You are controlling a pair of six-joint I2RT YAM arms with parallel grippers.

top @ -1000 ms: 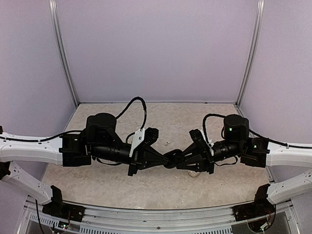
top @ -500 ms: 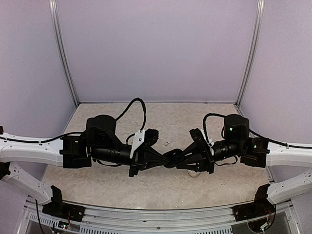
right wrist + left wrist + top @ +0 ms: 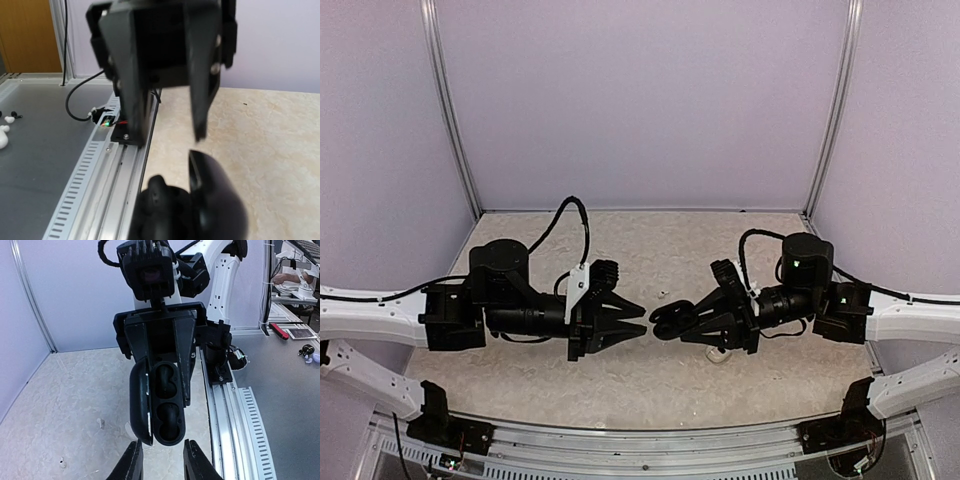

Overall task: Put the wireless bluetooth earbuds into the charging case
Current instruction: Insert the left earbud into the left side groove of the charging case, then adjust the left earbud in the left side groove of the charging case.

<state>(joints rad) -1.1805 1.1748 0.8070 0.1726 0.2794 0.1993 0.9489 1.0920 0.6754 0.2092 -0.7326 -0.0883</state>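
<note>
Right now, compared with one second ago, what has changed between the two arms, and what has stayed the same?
The left gripper has opened and pulled back to its own side, away from the charging case. Earlier, its tips met the case in the middle. It now holds nothing. The right gripper has stayed in place, shut on the open case above the table.

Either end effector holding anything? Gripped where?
Right end effector grips the open charging case across the sides of its base. Left end effector holds nothing.
</note>
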